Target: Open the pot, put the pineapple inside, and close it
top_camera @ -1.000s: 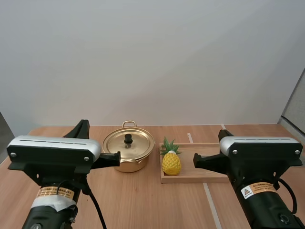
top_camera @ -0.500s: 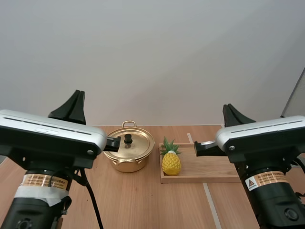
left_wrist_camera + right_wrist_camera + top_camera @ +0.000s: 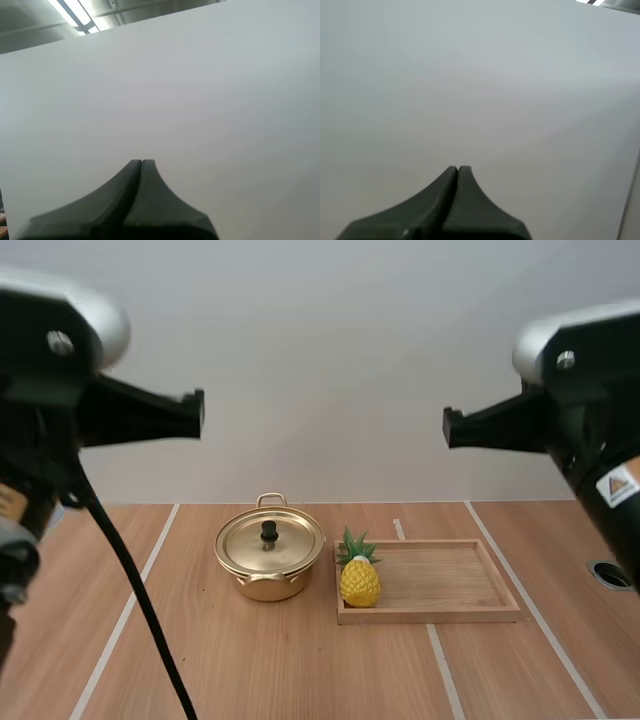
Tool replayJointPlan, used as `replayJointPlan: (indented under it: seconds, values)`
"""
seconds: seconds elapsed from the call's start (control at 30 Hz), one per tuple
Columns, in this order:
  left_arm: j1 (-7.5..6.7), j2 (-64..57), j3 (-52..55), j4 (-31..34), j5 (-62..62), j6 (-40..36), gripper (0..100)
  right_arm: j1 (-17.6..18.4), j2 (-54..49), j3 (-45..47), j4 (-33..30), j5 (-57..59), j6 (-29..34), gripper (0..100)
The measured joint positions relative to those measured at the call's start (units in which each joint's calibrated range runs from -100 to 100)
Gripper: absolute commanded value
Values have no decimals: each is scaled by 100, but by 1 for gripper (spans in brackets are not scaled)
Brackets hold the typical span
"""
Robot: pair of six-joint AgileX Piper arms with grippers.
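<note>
A gold pot [image 3: 270,558] stands on the table with its lid [image 3: 270,539] on, a black knob on top. Right beside it a yellow pineapple [image 3: 359,578] with green leaves stands upright in the left end of a wooden tray [image 3: 455,612]. My left gripper [image 3: 198,410] hangs high above the table at the left, shut on nothing. High at the right, my right gripper [image 3: 448,427] is also shut and holds nothing. In each wrist view the fingers lie together as one dark wedge: left gripper [image 3: 141,162], right gripper [image 3: 457,169], both facing a blank wall.
The tray's right part is bare wood. White lines [image 3: 125,612] cross the wooden tabletop. A round hole [image 3: 608,573] sits in the table near the right edge.
Both arms have risen from low over the table to high above it. Pot, pineapple and tray have not moved.
</note>
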Motion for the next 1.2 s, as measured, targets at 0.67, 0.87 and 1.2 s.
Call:
replayJointPlan:
  seconds: [0.67,0.87,1.2]
  values:
    - [0,3563,-3693,-1731,5186,1422,0,0,2664,-2535,656,3201,-301,0]
    - [0,4160,-3774,-1808,5764,1476,0,0,3078,-2535,914,3760,-421,0]
    - [0,4562,-3804,-1899,5889,1532,0,0,3543,-2535,1040,3964,-442,0]
